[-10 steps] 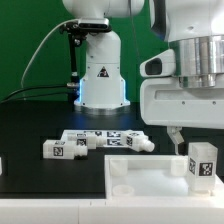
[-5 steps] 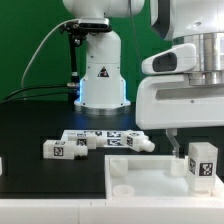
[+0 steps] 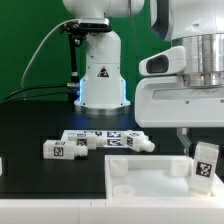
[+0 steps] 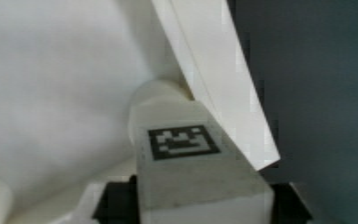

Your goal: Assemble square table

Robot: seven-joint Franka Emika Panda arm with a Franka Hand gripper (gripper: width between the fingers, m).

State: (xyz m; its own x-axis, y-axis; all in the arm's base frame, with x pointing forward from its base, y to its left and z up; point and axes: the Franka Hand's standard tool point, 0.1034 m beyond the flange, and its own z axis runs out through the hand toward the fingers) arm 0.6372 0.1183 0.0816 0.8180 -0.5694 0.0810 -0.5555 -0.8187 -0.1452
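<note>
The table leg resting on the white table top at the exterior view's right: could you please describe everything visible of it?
The table leg is a short, chunky white block, seemingly plastic, with a black-and-white square tag on one face. It stands on end, leaning slightly, on the table top near its edge on the exterior view's right. In the wrist view the gripper straddles it closely on both sides; it is gripping the leg.

Seen low and near from across the black table (image 3: 30, 125), facing the robot base (image 3: 100, 75); from the wrist, tight over the leg (image 4: 197, 110) and square top (image 3: 150, 172), shared by both.
</note>
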